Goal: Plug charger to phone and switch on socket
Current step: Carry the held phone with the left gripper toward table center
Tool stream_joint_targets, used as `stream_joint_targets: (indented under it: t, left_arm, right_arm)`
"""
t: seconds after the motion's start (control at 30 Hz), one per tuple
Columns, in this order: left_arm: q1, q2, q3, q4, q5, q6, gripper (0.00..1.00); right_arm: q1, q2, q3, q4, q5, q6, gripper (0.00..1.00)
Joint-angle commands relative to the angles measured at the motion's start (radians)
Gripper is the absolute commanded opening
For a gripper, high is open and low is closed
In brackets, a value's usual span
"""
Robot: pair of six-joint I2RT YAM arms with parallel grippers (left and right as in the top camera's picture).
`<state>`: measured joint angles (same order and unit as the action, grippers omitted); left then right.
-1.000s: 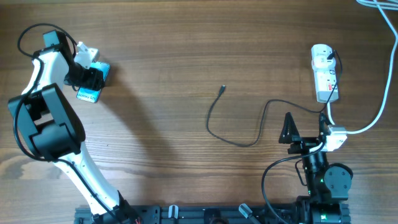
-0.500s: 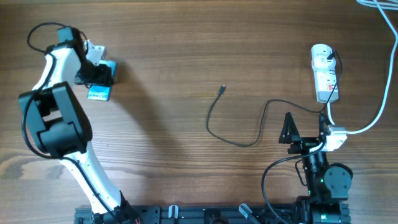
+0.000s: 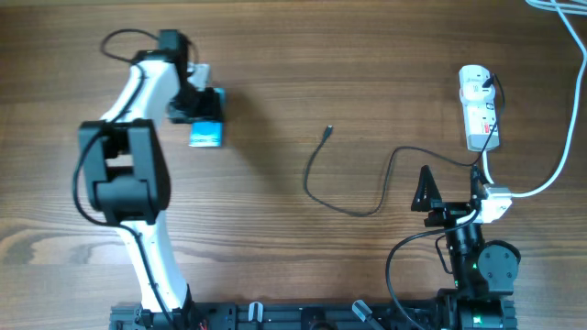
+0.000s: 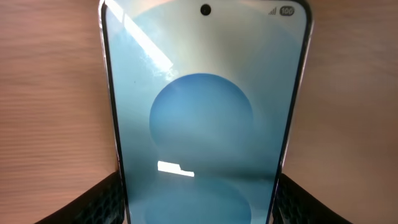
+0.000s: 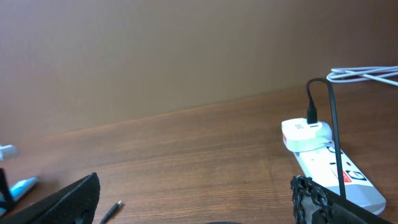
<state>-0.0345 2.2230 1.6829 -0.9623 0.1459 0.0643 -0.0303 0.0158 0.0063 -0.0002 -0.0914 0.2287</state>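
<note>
My left gripper [image 3: 204, 112] is shut on the phone [image 3: 207, 134], its blue screen lit; the phone fills the left wrist view [image 4: 205, 118] between both fingers, held above the table at upper left. The black charger cable lies mid-table, its free plug end [image 3: 328, 132] pointing up; the plug tip shows in the right wrist view [image 5: 112, 210]. The white socket strip [image 3: 479, 108] with a white charger plugged in lies at the right, also seen in the right wrist view [image 5: 329, 165]. My right gripper [image 3: 451, 188] is open and empty near the front right.
A white cable [image 3: 561, 147] runs from the strip's area to the top right corner. The black cable loops [image 3: 367, 206] between the plug end and the strip. The right arm base [image 3: 477, 266] sits at the front edge.
My left gripper has carried the phone to the right, from the far left toward the middle. The right arm, cable and socket strip have not moved.
</note>
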Motion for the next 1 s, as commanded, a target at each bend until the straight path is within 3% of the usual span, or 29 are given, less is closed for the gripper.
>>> stream_joint_targets:
  t: [0.0,0.37,0.5,0.63,0.8,0.97]
  left_arm:
    - [-0.103,0.032,0.093,-0.066,0.097,-0.119,0.5]
    - [-0.325,0.032,0.241,-0.13,0.097,-0.423,0.4]
    - [-0.362,0.032,0.287,-0.18,0.098,-0.495,0.31]
    - [-0.37,0.032,0.326,-0.244,0.131,-0.522,0.04]
    - [-0.37,0.032,0.331,-0.268,0.245,-0.522,0.04]
    - [-0.374,0.032,0.331,-0.306,0.247,-0.545,0.04]
  right_arm:
    - [0.005,-0.012,-0.001,0.003,0.016,-0.017,1.0]
    - [0.005,-0.012,-0.001,0.003,0.016,-0.018,1.0]
    - [0.005,-0.012,-0.001,0.003,0.016,-0.018,1.0]
    - [0.005,-0.012,-0.001,0.003,0.016,-0.017,1.0]
    - [0.005,-0.012,-0.001,0.003,0.016,-0.018,1.0]
    - [0.005,-0.012,-0.001,0.003,0.016,-0.018,1.0]
